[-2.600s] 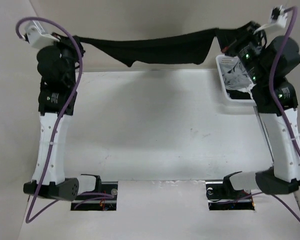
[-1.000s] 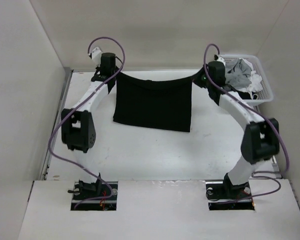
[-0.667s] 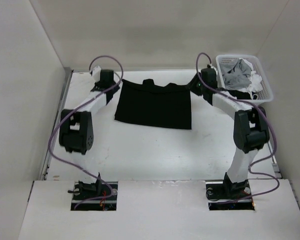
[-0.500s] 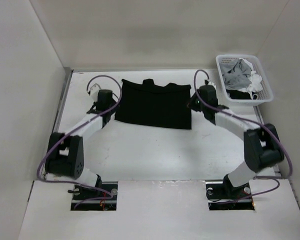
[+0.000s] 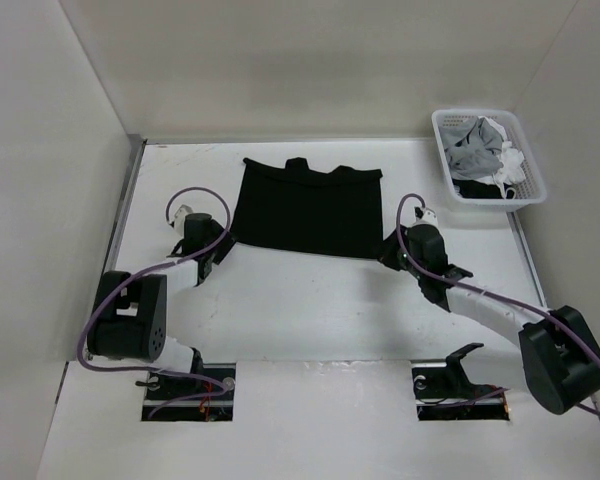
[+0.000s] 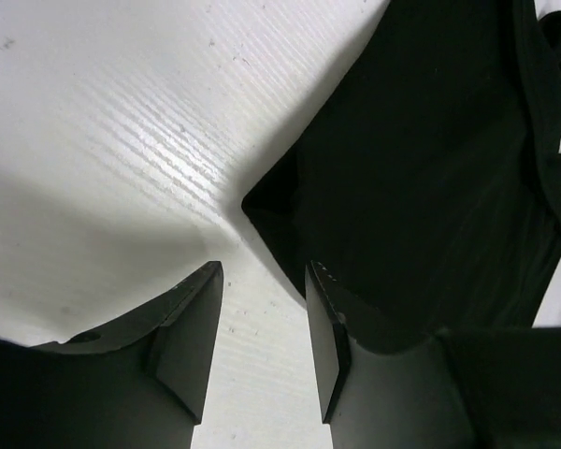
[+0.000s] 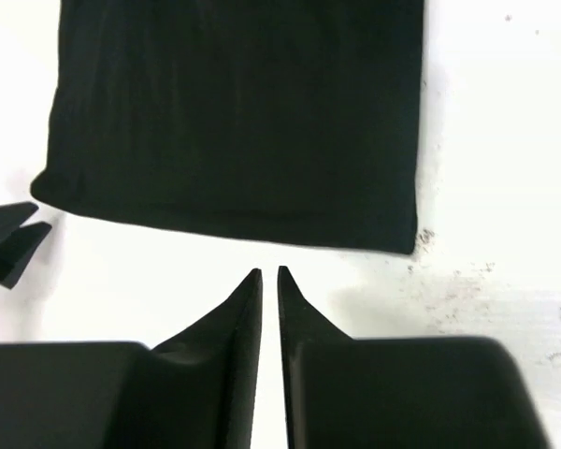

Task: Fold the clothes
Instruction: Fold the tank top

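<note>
The clothes, a black sleeveless top (image 5: pixel 305 210), lie spread flat on the white table, straps toward the far wall. My left gripper (image 5: pixel 219 244) sits low just off the top's near left corner. In the left wrist view that corner of the clothes (image 6: pixel 421 159) is a little ahead of my left gripper (image 6: pixel 264 271), whose jaws stand open over bare table. My right gripper (image 5: pixel 389 250) is at the near right corner. In the right wrist view my right gripper (image 7: pixel 269 273) stops short of the hem of the clothes (image 7: pixel 234 112), jaws a narrow slit apart and empty.
A white lattice basket (image 5: pixel 443 150) with grey and white garments (image 5: pixel 478 150) stands at the far right corner. Walls close in the table on the left, back and right. Bare white table (image 5: pixel 310 300) lies between the top and the arm bases.
Both grippers let go of the top's upper edge, and it now lies flat. Both arms have pulled back toward me, down to its near corners, and the left gripper's jaws have opened.
</note>
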